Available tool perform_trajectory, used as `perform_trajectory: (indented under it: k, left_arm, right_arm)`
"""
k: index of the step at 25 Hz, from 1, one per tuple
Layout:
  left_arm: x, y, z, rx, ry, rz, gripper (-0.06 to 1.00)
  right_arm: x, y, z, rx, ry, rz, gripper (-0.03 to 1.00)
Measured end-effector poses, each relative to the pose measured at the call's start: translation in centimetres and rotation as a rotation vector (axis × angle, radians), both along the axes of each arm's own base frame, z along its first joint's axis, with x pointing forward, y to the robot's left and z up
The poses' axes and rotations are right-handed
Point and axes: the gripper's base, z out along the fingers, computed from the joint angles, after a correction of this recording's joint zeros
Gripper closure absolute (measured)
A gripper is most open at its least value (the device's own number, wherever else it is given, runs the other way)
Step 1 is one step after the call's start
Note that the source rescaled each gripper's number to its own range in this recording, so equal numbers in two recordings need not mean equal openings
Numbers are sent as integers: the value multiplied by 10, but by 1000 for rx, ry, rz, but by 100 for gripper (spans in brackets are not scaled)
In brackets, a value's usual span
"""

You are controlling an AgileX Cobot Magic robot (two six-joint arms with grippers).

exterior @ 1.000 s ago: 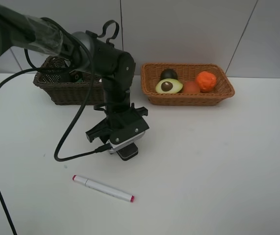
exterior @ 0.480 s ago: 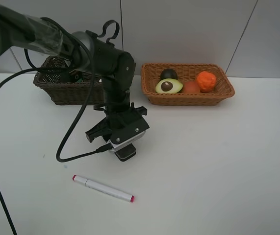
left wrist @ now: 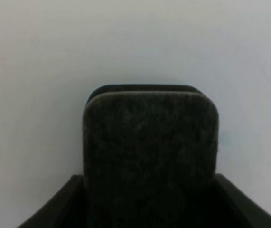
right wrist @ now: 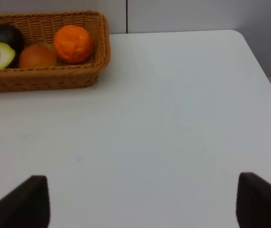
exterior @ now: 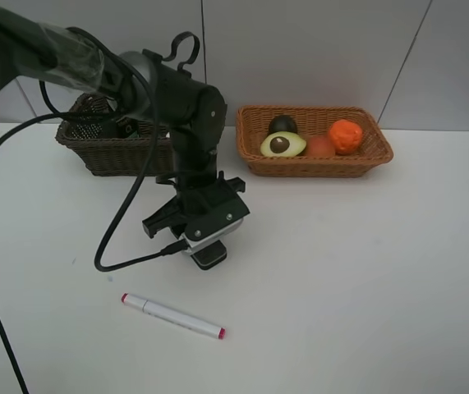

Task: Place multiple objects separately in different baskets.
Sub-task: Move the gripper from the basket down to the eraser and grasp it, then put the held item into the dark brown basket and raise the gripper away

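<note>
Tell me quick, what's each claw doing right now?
Left claw: closed on the black eraser block.
Right claw: open, holding nothing.

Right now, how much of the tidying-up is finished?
Done: the avocado half, mangosteen, peach and orange sit in the tan basket. In hand: the left gripper is closed on the black eraser block, down by the table. Left: the eraser needs a basket, and the red-tipped marker lies on the table. What the dark brown basket holds is mostly hidden behind the arm.
</note>
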Motion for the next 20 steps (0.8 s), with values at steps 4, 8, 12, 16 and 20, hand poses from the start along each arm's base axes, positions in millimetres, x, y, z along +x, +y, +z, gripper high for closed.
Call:
perform_trajectory:
  k: [4, 8, 12, 16, 20]
  left_arm:
    - [2, -2, 29, -8, -12, 29, 41]
    - [7, -6, 79, -50, -63, 109, 41]
    - [14, -11, 132, -128, -153, 299, 41]
    - [28, -14, 174, -211, -279, 603, 41]
    - [42, -9, 202, -292, -393, 911, 41]
  right_arm:
    - [0, 0, 0, 0, 0, 0, 3]
    - [0, 0, 0, 0, 0, 0, 3]
    - [0, 0, 0, 0, 0, 0, 3]
    - [0, 0, 0, 0, 0, 0, 3]
    - [0, 0, 0, 0, 0, 0, 3]
